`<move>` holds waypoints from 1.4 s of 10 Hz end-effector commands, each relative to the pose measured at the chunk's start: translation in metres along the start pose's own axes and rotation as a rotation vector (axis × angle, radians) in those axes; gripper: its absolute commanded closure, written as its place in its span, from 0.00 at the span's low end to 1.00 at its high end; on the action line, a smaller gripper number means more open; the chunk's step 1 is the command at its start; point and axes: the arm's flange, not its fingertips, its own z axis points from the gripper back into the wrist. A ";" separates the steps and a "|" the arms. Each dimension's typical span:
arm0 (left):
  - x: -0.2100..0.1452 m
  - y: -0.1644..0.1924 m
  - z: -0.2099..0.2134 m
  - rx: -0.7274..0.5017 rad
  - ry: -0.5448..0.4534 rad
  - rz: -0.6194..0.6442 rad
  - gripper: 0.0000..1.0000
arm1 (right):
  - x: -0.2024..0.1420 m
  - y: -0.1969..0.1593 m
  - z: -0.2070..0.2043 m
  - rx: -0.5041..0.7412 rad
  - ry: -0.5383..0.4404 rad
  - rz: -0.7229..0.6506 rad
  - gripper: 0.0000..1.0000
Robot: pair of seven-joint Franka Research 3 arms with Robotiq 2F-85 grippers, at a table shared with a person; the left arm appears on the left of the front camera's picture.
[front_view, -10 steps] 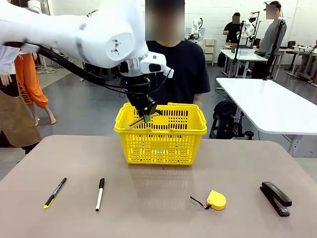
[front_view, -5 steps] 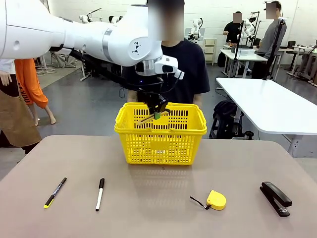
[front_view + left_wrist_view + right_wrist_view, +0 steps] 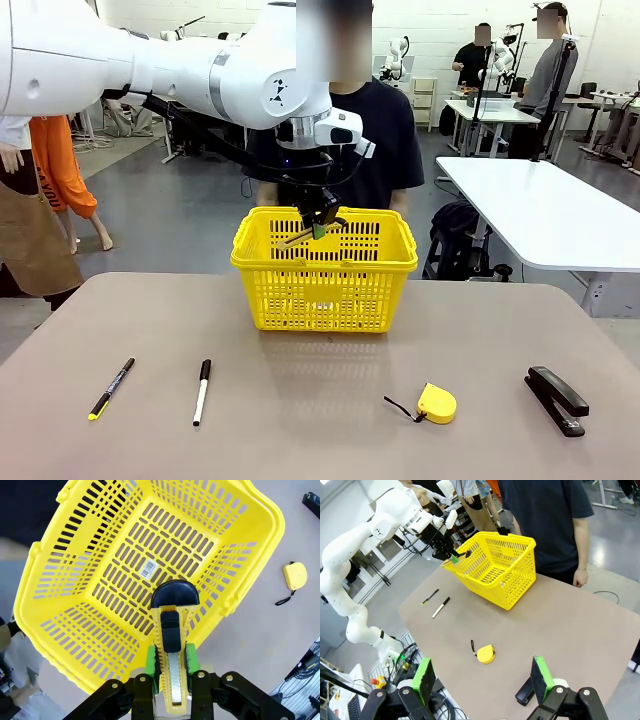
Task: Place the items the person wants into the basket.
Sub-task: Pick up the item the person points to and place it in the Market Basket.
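1. Utility knife (image 3: 172, 645), yellow and black, is clamped between the green pads of the left gripper (image 3: 171, 661), above the open yellow basket (image 3: 330, 290) near its rim.
2. Basket stands at the far middle of the brownish-grey table (image 3: 320, 445), just in front of the person (image 3: 375, 140).
3. Along the near side, lying well apart: black pen (image 3: 111, 388), white marker (image 3: 201, 392), tape measure (image 3: 436, 403), stapler (image 3: 557, 399).
4. Right gripper (image 3: 482, 679): fingers spread wide, holding nothing, above the table.
5. Room: grey floor, and a white table (image 3: 540, 210) at the right.
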 end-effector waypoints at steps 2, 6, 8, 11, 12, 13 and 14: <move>-0.001 0.001 0.000 -0.003 -0.011 0.005 0.73 | 0.002 -0.001 -0.001 0.016 -0.025 0.014 0.00; 0.024 0.071 -0.018 -0.040 -0.131 -0.340 0.73 | 0.002 -0.001 -0.001 0.016 -0.025 0.014 0.00; 0.041 0.088 -0.031 -0.036 -0.091 -0.463 0.73 | 0.002 -0.001 -0.001 0.016 -0.025 0.014 0.00; 0.049 0.085 -0.053 -0.077 -0.029 -0.517 0.73 | 0.002 -0.001 -0.001 0.016 -0.025 0.014 0.00; 0.052 0.079 -0.063 -0.091 -0.010 -0.526 0.73 | 0.002 -0.001 -0.001 0.016 -0.025 0.014 0.00; 0.057 0.074 -0.076 -0.100 0.026 -0.531 0.73 | 0.002 -0.001 -0.001 0.016 -0.025 0.014 0.00; 0.062 0.073 -0.085 -0.096 0.028 -0.525 0.73 | 0.002 -0.001 -0.001 0.016 -0.025 0.014 0.00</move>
